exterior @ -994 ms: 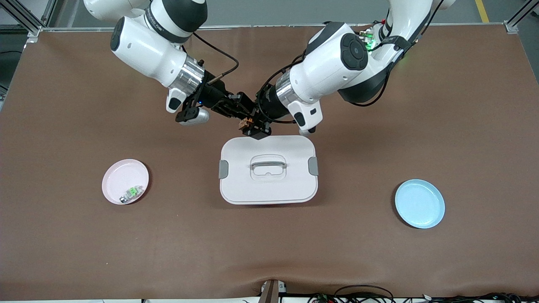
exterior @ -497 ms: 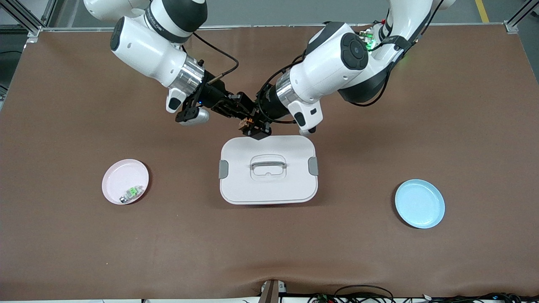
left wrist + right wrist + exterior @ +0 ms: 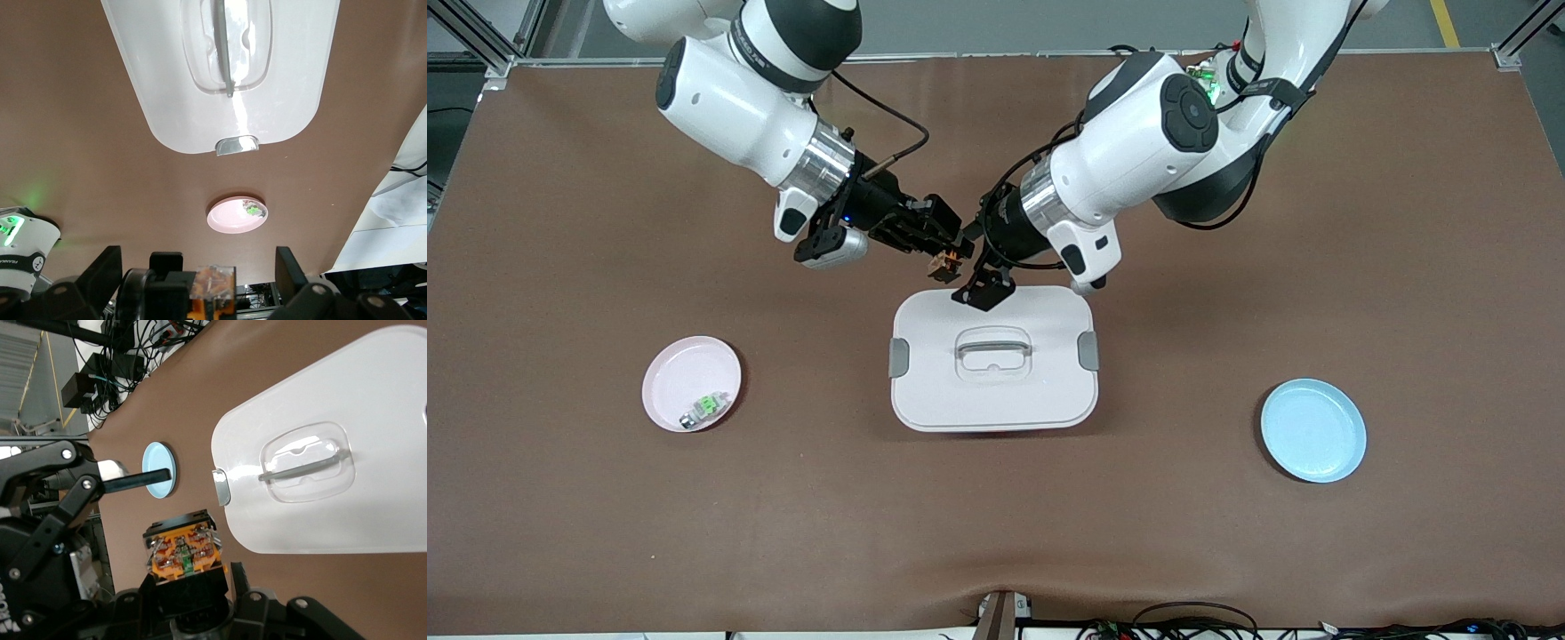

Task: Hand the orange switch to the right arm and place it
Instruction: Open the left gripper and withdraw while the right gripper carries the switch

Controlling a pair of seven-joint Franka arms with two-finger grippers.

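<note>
The right arm's black gripper [image 3: 941, 260] is clamping the tiny orange-topped black switch [image 3: 943, 263] above the white lidded box's [image 3: 993, 384] edge, while the left arm's black gripper [image 3: 983, 286] is hanging open just beside it.

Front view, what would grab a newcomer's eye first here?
The two end effectors meet in the air over the white lidded box's edge: the right end effector grips the orange switch, while the left end effector hangs open beside it. A pink plate holds a green-topped part.
</note>
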